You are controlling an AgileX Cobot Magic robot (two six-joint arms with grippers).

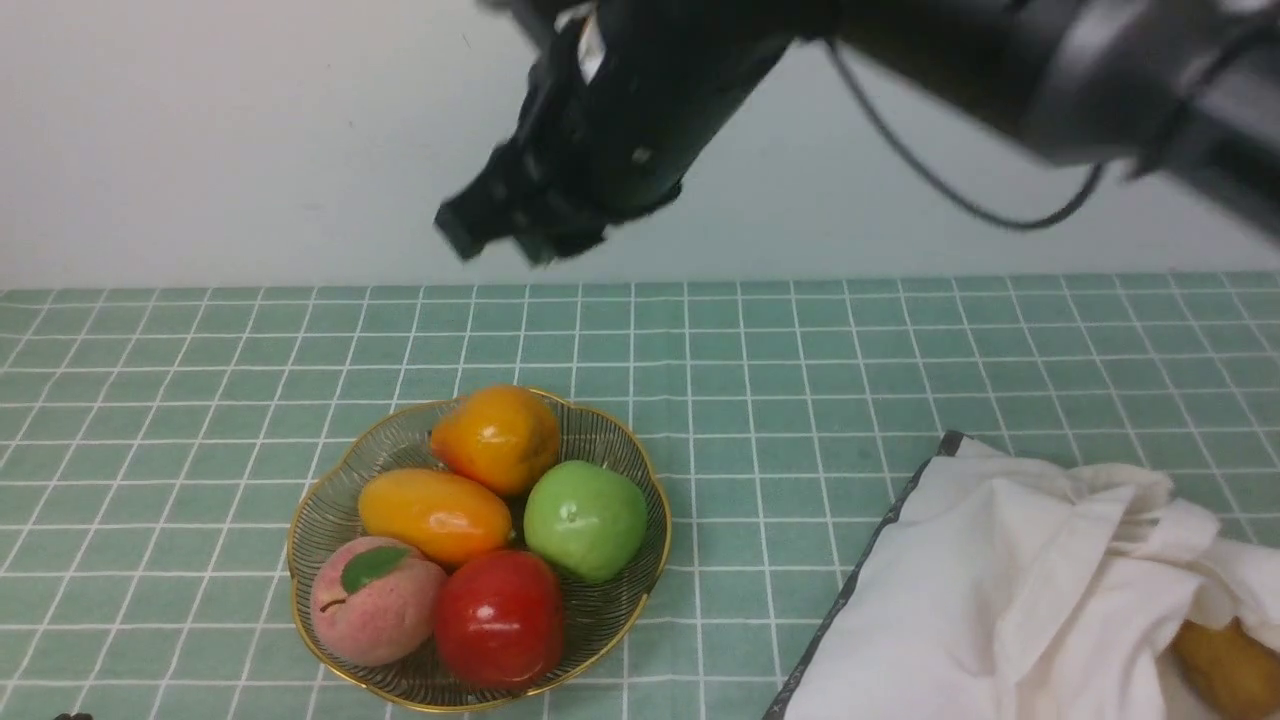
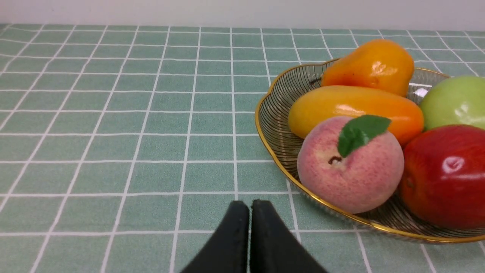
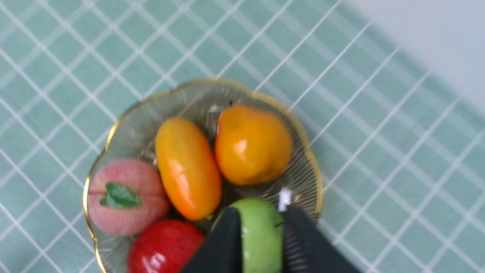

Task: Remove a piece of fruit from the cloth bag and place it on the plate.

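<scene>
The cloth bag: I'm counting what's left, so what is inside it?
One brownish-yellow fruit shows at the cloth bag's opening, partly covered by folds. Anything deeper is hidden by the cloth.

the right arm [image 1: 1000, 60] is showing as glossy black with rounded segments, a thin black cable [image 1: 950, 195] looping beneath it; both grippers' fingers [image 2: 235, 242] are looking matte black and tapered.

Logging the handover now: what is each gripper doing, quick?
Left gripper: shut, holding nothing.
Right gripper: raised above the gold-rimmed glass plate, empty; partly open; opening, closing or still cannot be told.
</scene>
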